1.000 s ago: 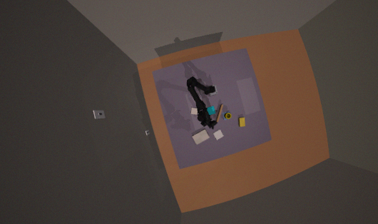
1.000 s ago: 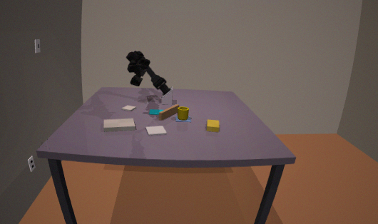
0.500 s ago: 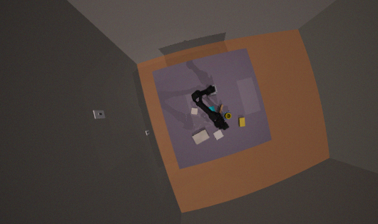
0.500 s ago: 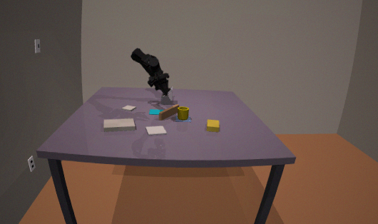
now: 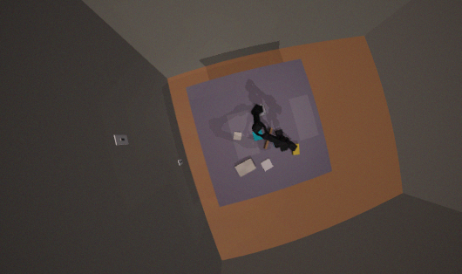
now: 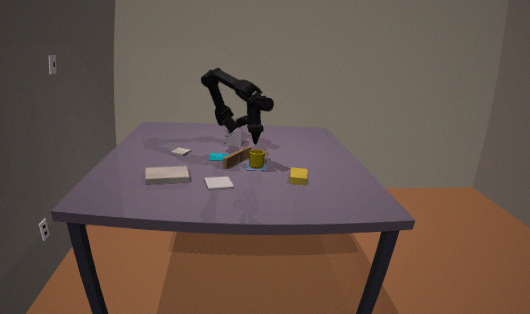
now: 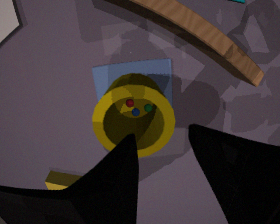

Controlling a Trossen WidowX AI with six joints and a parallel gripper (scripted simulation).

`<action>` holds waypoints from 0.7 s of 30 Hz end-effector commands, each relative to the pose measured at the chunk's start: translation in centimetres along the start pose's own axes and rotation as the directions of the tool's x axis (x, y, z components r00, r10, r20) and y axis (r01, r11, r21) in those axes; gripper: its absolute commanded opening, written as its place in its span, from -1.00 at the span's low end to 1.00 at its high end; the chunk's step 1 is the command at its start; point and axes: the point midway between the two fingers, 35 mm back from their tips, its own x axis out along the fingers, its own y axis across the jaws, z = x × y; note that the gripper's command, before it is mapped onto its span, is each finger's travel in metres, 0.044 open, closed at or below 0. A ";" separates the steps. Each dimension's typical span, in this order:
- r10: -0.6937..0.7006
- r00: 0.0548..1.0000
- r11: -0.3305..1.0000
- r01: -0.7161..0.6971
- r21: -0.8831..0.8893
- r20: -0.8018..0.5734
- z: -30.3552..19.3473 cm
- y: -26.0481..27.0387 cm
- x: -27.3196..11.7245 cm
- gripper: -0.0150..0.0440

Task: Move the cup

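Yellow cup, marbles inside, is seen on the blue pad, below the partly open, empty jaws.

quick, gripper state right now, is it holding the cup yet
Gripper: partly open, holding nothing. It hangs above the yellow cup, which sits on its blue pad with the marbles inside.
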 end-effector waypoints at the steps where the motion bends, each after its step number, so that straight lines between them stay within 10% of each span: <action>1: -0.037 0.995 0.999 0.034 0.031 0.092 -1.3 -1.1 0.9 0.07; 21: -0.037 0.995 0.999 0.034 0.031 0.092 -1.2 -1.0 2.9 0.07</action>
